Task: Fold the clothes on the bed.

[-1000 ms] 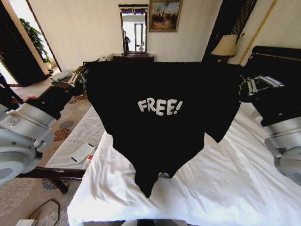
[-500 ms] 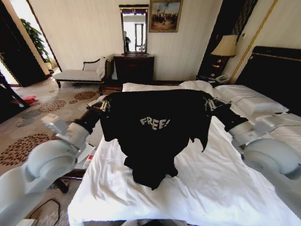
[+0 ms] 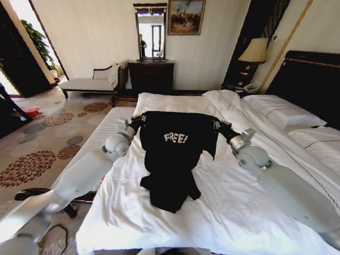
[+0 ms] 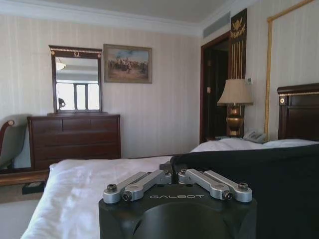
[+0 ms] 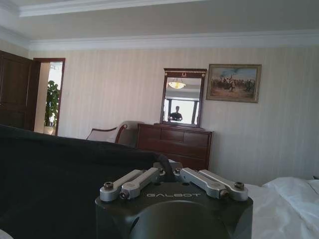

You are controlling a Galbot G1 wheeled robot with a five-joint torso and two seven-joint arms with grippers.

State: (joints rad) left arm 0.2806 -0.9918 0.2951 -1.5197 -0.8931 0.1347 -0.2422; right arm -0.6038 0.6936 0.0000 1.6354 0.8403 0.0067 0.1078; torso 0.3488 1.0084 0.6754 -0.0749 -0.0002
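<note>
The black T-shirt (image 3: 172,154) hangs stretched between both arms over the middle of the bed (image 3: 255,212) — its lower part bunched on the white duvet, the "FREE!" print facing the near end. The left hand (image 3: 136,123) is clamped on the shirt's left shoulder corner; the right hand (image 3: 219,125) pinches the right one. Both reach far out, level with each other, above the duvet.
</note>
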